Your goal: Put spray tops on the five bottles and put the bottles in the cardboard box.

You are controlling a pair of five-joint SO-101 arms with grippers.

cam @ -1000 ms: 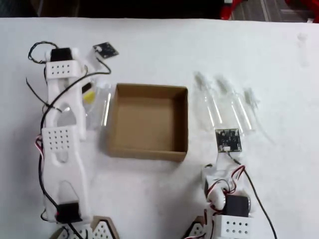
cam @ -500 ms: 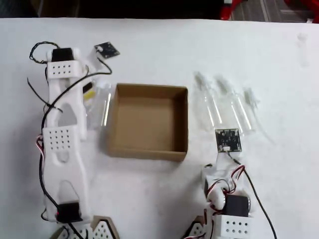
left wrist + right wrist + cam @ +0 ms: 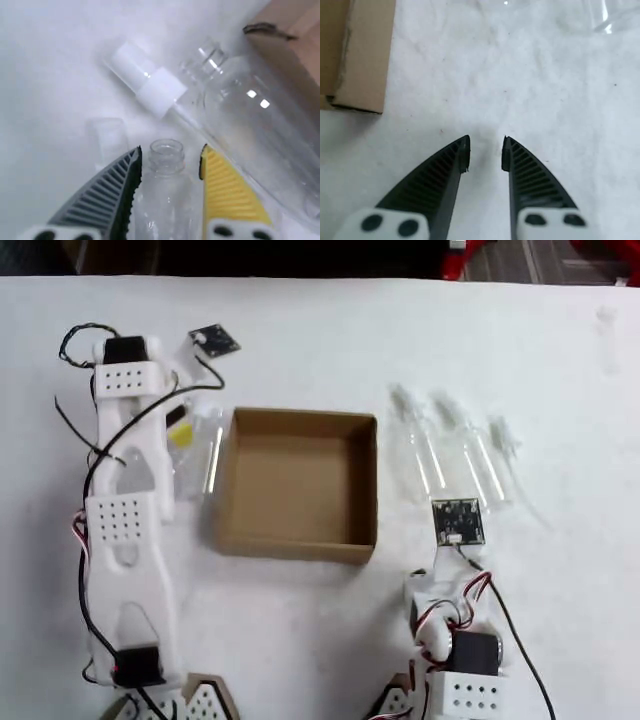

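The left hand (image 3: pixel 170 149) is clamped around an open bottle (image 3: pixel 164 192) just below its neck; just ahead of the hand a loose spray top (image 3: pixel 150 82) with its tube lies on the surface (image 3: pixel 55 60), close against a second bottle (image 3: pixel 245 120), also open; on that bottle's far side from the hand the cardboard box (image 3: pixel 295 538) stands empty; past the box, ahead of the right hand (image 3: pixel 485 150), two bottles (image 3: pixel 465 455) lie side by side and appear to carry tops, with a loose spray top and its tube beside them; the right hand is slightly apart, holding nothing, over bare surface. I judge two tops fitted, three left to fit, and no bottle boxed yet.
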